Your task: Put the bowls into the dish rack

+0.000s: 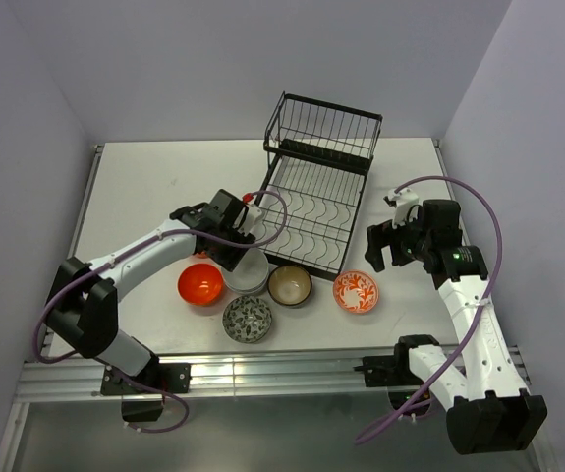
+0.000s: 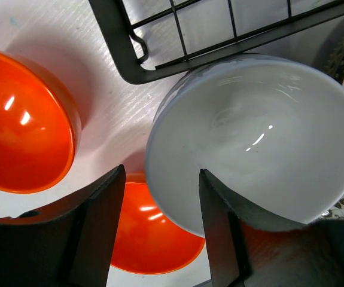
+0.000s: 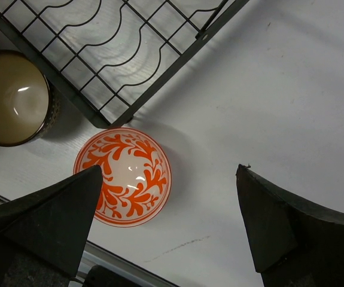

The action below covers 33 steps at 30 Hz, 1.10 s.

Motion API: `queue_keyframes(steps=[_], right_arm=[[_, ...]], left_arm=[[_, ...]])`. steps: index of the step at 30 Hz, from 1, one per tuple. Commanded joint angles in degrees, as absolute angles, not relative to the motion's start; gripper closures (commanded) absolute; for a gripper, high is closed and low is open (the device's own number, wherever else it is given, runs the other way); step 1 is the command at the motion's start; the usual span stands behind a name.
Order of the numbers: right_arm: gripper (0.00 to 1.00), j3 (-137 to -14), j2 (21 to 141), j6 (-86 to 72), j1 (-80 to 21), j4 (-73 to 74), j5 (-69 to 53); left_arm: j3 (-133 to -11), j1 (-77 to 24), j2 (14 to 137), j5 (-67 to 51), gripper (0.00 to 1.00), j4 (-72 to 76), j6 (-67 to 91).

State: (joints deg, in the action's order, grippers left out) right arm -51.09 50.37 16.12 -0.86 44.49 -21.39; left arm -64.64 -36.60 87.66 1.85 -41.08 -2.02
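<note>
The black wire dish rack [image 1: 321, 187] stands at the table's back middle, with no bowls in it. In front of it lie a white bowl [image 1: 248, 276], an orange-red bowl [image 1: 201, 284], a grey-patterned bowl [image 1: 248, 319], a brown dark-rimmed bowl [image 1: 290, 285] and an orange-and-white bowl [image 1: 357, 292]. My left gripper [image 1: 238, 246] is open over the white bowl [image 2: 255, 131]. It straddles the bowl's rim, one finger [image 2: 219, 233] inside and one [image 2: 100, 227] outside with a gap. Two orange-red bowls [image 2: 22, 119] [image 2: 154, 233] show beside it. My right gripper [image 1: 392, 248] is open and empty above the orange-and-white bowl [image 3: 124, 176].
The rack's front corner [image 2: 160, 66] lies close to the white bowl. The brown bowl [image 3: 13, 95] sits against the rack's front edge [image 3: 136, 101]. The table's metal front rail [image 1: 262, 369] runs just in front of the bowls. Grey walls close in both sides.
</note>
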Motion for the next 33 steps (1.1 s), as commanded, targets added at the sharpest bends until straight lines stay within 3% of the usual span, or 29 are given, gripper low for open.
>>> queue_keyframes(steps=[1, 15, 19, 23, 26, 29, 33], right_arm=[[0.00, -52.82, 49.83, 15.91, -0.70, 44.30, -22.50], [0.00, -53.35, 51.86, 15.12, -0.70, 43.86, -25.14], [0.00, -53.44, 51.59, 14.77, -0.70, 43.77, -25.31], [0.00, -53.61, 51.50, 14.68, -0.70, 43.77, -25.66], [0.00, -53.79, 51.77, 14.59, -0.70, 43.86, -26.54], [0.00, -54.14, 52.12, 14.59, -0.70, 44.03, -27.59], [0.00, -54.75, 52.47, 14.41, -0.70, 44.21, -29.18]], left_arm=[[-66.54, -36.91, 87.80, 4.13, 0.42, -40.61, -0.62], [-68.20, -36.83, 90.61, 3.43, 0.55, -39.55, 1.84], [-68.73, -36.91, 91.41, 3.08, 0.64, -39.73, 2.37], [-68.91, -36.83, 90.53, 3.95, 0.81, -40.25, 2.64], [-70.04, -36.83, 89.30, 3.61, 0.85, -41.31, 2.81], [-71.10, -36.83, 88.42, 2.73, 1.00, -42.54, 2.81], [-71.81, -36.91, 87.10, 1.32, 1.00, -42.98, 2.64]])
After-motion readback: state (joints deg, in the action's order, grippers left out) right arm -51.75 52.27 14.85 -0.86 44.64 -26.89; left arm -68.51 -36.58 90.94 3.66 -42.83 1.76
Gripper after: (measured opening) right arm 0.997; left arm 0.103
